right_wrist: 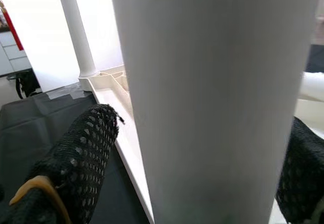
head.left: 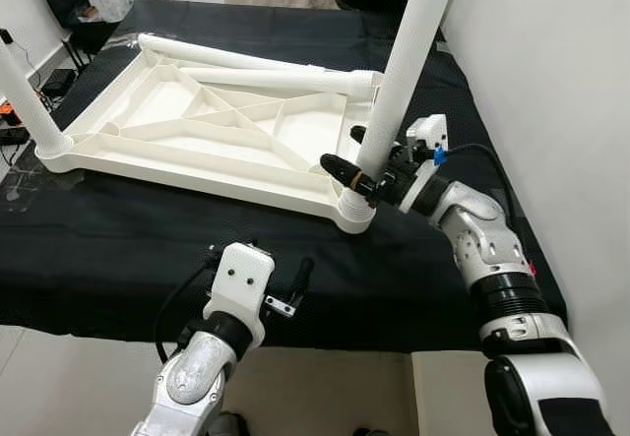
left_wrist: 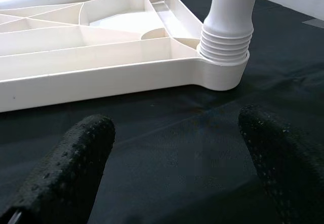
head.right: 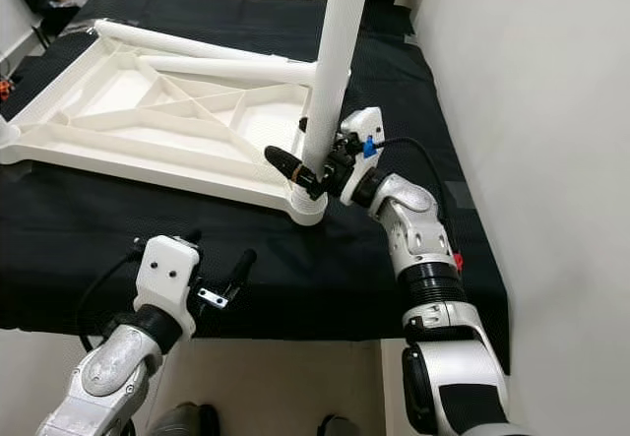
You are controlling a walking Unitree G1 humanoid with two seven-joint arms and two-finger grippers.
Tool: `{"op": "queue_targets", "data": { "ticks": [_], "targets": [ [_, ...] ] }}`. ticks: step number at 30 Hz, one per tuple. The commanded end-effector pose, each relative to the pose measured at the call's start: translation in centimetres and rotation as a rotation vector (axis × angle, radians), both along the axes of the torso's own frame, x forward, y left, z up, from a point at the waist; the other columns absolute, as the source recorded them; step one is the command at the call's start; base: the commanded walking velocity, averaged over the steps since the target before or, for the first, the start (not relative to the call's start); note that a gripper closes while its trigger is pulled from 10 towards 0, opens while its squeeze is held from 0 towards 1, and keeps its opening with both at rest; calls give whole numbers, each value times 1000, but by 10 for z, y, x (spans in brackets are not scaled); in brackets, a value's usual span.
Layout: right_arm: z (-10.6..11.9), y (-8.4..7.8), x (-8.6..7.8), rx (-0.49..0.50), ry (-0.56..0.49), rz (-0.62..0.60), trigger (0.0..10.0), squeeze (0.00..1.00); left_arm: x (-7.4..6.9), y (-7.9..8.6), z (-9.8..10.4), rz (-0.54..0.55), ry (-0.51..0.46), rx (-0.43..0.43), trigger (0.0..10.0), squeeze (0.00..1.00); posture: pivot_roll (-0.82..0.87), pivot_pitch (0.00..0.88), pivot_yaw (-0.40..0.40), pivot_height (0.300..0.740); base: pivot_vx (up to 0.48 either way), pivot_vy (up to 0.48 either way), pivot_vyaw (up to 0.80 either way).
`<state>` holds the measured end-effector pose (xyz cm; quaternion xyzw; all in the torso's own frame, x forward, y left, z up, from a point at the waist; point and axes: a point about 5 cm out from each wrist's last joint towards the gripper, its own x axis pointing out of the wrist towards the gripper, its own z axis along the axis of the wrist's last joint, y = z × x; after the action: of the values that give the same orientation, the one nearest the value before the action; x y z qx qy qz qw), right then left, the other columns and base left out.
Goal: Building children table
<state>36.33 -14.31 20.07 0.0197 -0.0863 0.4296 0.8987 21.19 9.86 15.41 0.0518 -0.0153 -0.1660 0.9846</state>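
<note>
The upturned white tabletop (head.left: 207,131) lies on the black-covered bench (head.left: 148,249), ribs up, with two loose legs (head.left: 256,67) along its far edge. At the near right corner socket (head.left: 356,212) a table leg (head.left: 409,62) stands, threads partly exposed; it leans slightly, so it may be cross-threaded and could jam or tip. The right gripper (head.left: 366,172) has its jaws around this leg just above the socket, not yet closed on it. The left gripper (head.left: 258,274) hovers near the bench's near edge, jaws wide, empty.

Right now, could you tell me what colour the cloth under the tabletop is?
The cloth is black, clearest in the left eye view.
</note>
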Motion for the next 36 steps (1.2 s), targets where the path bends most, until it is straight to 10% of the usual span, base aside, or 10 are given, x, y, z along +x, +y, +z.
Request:
{"op": "queue_targets", "data": {
  "ticks": [1, 3, 4, 5, 23, 33, 36],
  "targets": [
    [-3, 3, 0, -31, -6, 3, 10000, 0, -2, 0, -2, -1, 12, 9, 10000, 0, 64, 162, -83, 740, 0, 0, 0],
    [-3, 4, 0, -34, -7, 3, 9765, 0, -2, 0, -2, 0, 11, 10, 10000, 0, 64, 162, -83, 740, 0, 0, 0],
    [-4, 4, 0, -38, -11, -7, 3804, 0, -2, 0, -2, 0, 12, 10, 10000, 0, 63, 162, -84, 740, 0, 0, 0],
    [-4, 5, 1, -38, -12, -9, 392, 0, -2, 0, -1, 0, 11, 10, 10000, 0, 63, 162, -84, 740, 0, 0, 0],
    [-9, 13, -2, -50, -33, -43, 0, 0, 6, 8, 9, 38, -18, 3, 10000, 0, 64, 162, -82, 740, 0, 0, 0],
    [-21, 2, 4, -50, 12, -338, 0, 0, 18, 20, 19, 86, -69, 22, 10000, 0, 59, 163, -76, 740, 0, 0, 0],
    [-24, -7, 14, -8, 92, -623, 0, 0, 19, 18, 20, 79, -69, 26, 10000, 0, 60, 163, -78, 740, 0, 0, 0]
  ]
}}
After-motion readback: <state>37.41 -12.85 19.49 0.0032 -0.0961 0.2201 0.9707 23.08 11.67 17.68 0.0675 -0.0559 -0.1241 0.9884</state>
